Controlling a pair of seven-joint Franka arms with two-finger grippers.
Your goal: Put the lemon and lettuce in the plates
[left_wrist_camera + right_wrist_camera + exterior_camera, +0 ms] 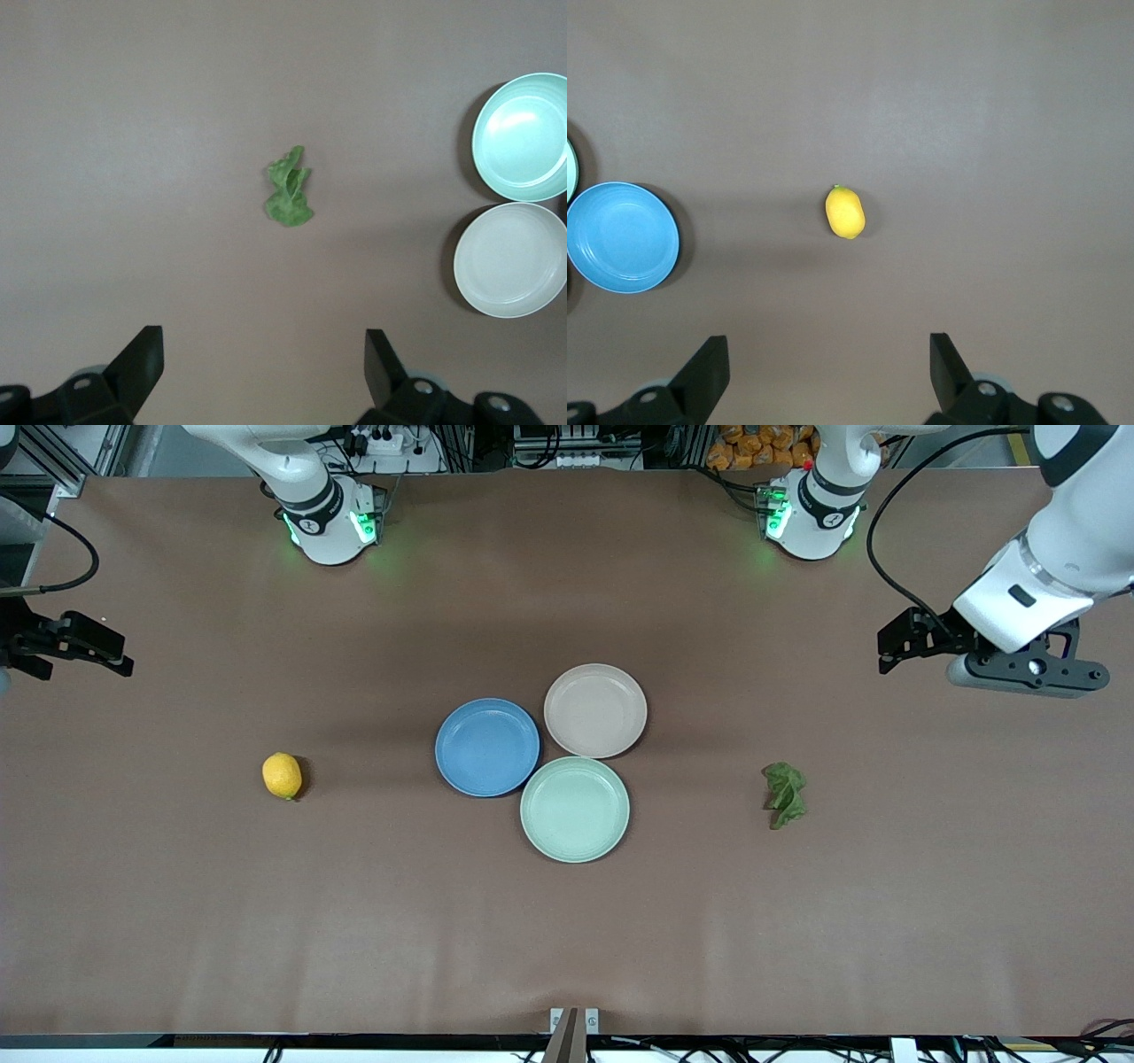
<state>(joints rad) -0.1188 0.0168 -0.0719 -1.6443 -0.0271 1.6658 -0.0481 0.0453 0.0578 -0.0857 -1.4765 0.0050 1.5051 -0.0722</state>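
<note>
The yellow lemon (282, 776) lies on the table toward the right arm's end; it also shows in the right wrist view (845, 212). The dark green lettuce (785, 794) lies toward the left arm's end and shows in the left wrist view (289, 188). The blue plate (487, 747) and the beige-pink plate (595, 710) sit empty mid-table, touching. My left gripper (893, 648) (264, 354) hangs open and empty over bare table, apart from the lettuce. My right gripper (104, 657) (829, 359) hangs open and empty over bare table, apart from the lemon.
A pale mint-green plate (575, 809) sits empty against the other two plates, nearer to the front camera. The brown table stretches bare around the lemon and the lettuce. The arm bases (330, 522) stand along the table's back edge.
</note>
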